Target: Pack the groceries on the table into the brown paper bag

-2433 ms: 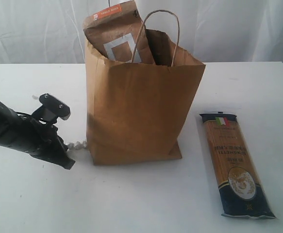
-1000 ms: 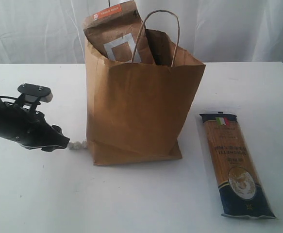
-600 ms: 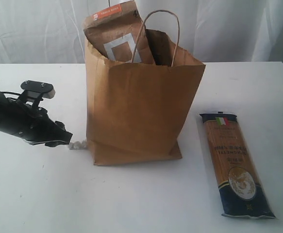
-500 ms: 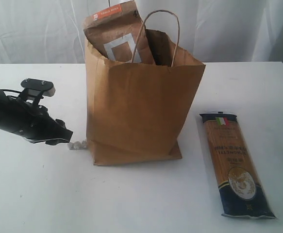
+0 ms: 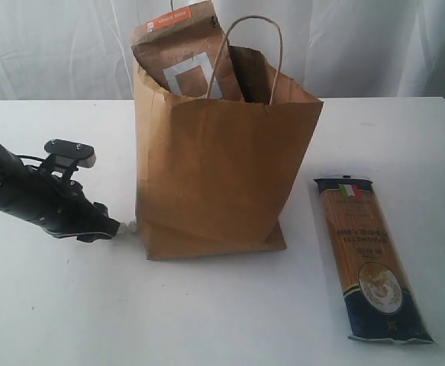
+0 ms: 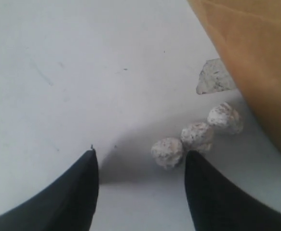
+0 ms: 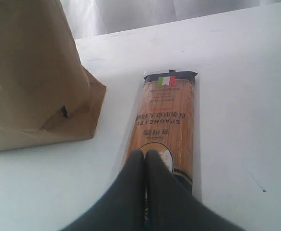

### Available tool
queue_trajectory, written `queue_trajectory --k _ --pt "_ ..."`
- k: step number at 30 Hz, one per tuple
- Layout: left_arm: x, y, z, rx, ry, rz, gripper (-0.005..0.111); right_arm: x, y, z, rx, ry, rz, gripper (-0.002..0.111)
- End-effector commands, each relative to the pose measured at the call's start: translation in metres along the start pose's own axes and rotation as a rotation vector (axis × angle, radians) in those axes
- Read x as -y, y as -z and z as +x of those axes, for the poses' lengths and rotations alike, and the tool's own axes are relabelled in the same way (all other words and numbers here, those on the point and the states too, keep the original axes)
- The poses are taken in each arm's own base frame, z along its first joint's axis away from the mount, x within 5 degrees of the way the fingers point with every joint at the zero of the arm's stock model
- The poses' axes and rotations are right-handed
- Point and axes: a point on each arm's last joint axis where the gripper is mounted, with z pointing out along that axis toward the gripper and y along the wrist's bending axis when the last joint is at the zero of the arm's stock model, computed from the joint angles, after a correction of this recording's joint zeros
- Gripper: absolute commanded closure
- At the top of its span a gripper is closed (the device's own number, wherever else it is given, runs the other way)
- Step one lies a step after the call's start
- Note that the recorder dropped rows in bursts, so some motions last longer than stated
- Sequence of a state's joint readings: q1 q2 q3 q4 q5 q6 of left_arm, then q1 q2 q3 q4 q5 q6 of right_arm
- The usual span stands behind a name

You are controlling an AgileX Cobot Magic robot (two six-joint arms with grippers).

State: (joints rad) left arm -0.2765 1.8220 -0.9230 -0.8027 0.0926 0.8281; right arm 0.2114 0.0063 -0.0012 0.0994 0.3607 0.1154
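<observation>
the long pasta pack (image 5: 369, 259), like three small white lumps, is not yet in the brown paper bag (image 5: 222, 168). it lies just beneath the right gripper (image 7: 142, 155), whose jaws are pinched together and, i'd say, must spread first. the left gripper (image 6: 140, 161) gapes empty, bag just ahead.

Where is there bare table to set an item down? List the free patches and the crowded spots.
Free: the wide front strip of table before the brown paper bag; the far right corner behind the long pasta pack. Narrow: the lane between bag and pack. Crowded: the bag's left foot, where the open left gripper nears three small white lumps.
</observation>
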Motion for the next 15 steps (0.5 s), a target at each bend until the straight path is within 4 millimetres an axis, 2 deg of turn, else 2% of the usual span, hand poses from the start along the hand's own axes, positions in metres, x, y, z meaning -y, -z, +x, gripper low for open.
queue_trajectory --k 1,4,15 --pt "0.0007 -0.0016 0.0003 -0.009 -0.033 -0.004 0.052 0.0000 0.0003 -0.0008 0.016 -0.004 0.000 0.108" --pt "-0.0014 -0.0015 -0.0008 0.003 -0.046 -0.027 0.055 0.0000 0.0003 -0.0008 0.016 -0.004 0.000 0.108" --pt "-0.0037 -0.0014 -0.0024 0.019 -0.047 -0.052 0.055 0.0000 0.0003 -0.0008 0.016 -0.004 0.000 0.108"
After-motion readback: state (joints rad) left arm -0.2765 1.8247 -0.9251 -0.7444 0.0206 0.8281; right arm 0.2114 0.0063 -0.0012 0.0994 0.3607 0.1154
